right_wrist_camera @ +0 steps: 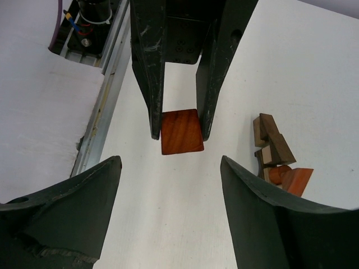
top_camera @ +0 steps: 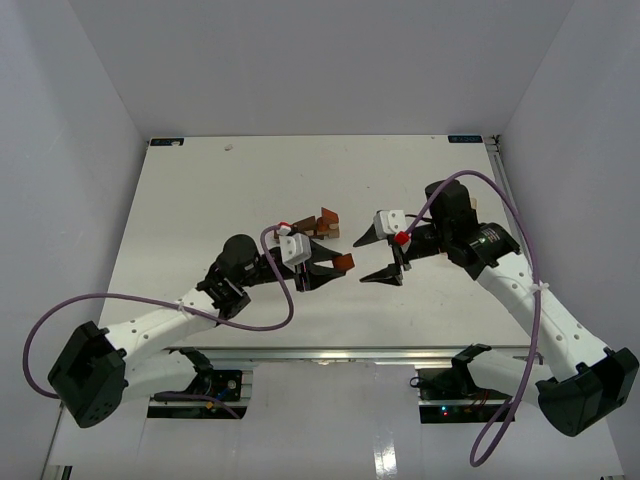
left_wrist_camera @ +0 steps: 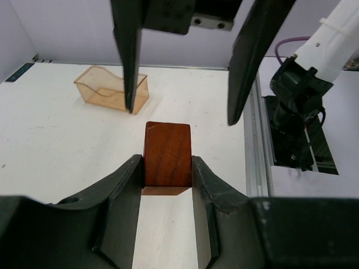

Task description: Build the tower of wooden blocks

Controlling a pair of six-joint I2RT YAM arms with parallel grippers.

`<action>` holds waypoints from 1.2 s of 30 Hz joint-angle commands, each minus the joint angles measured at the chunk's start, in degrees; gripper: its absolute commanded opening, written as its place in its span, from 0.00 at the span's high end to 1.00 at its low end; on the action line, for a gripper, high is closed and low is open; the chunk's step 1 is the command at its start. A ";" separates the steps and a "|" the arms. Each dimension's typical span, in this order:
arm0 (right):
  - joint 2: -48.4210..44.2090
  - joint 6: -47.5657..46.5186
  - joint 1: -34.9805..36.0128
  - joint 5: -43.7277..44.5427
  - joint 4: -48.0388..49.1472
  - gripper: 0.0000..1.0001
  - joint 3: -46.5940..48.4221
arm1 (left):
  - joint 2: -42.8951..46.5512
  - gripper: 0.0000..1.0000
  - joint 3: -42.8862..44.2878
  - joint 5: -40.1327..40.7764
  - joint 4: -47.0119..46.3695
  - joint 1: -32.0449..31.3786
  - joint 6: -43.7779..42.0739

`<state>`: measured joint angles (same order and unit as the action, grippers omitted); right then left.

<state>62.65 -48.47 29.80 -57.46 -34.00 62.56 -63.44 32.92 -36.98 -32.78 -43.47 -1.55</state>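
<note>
A reddish-brown wooden block [left_wrist_camera: 167, 154] sits clamped between the two fingers of my left gripper [top_camera: 335, 264], which is shut on it. From the right wrist the same block [right_wrist_camera: 181, 131] pokes out past the left fingertips [right_wrist_camera: 155, 126], well above the table. My right gripper [top_camera: 378, 258] faces it from the right, open and empty, one finger on each side of the block's line and a short way off. The wood block tower [top_camera: 322, 222] is a low cluster of tan, reddish and dark brown pieces just behind the left gripper; it also shows in the right wrist view [right_wrist_camera: 277, 159].
A clear orange plastic container [left_wrist_camera: 112, 89] stands on the white table beyond the right gripper's fingers [left_wrist_camera: 129, 61]. A metal rail [top_camera: 350, 352] runs along the near table edge, with both arm bases below it. Grey walls enclose the table.
</note>
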 commanded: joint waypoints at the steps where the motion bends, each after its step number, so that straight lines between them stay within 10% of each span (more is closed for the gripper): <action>1: -0.18 0.57 0.12 2.72 2.05 0.22 3.49 | -2.71 1.00 -1.00 -6.53 -7.11 7.24 4.86; 22: 4.00 -3.55 -4.21 -1.39 2.19 0.26 0.17 | -25.35 1.00 13.22 -23.78 -17.42 24.37 13.38; 36: 15.68 1.96 -3.75 -7.00 10.11 0.15 7.83 | -19.10 1.00 3.83 -25.99 -35.44 23.83 27.22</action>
<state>76.00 -50.32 25.53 -60.76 -30.20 66.07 -87.51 39.33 -60.87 -60.85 -19.12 21.57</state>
